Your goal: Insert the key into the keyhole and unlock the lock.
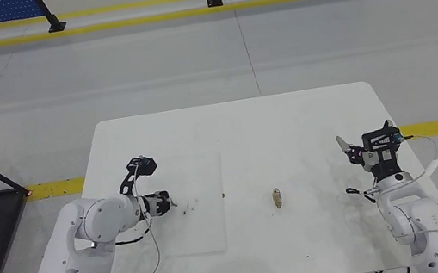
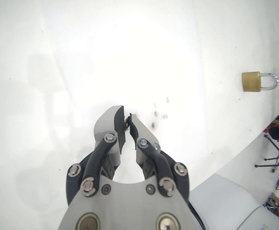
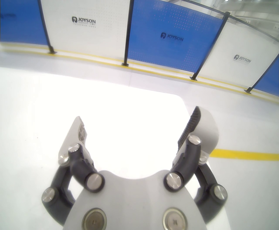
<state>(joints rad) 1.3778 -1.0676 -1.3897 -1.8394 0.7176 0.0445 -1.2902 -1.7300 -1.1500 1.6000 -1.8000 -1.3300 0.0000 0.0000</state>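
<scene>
White table [image 1: 287, 125], left tool [image 2: 126, 112] pinching key [image 2: 126, 124], padlock [image 2: 251, 82] well apart, right tool [image 3: 137, 114] open near edge

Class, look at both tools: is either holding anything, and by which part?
The left tool pinches a small metal piece, probably the key, between its pad tips; which part cannot be told. The right tool is open and empty.
</scene>
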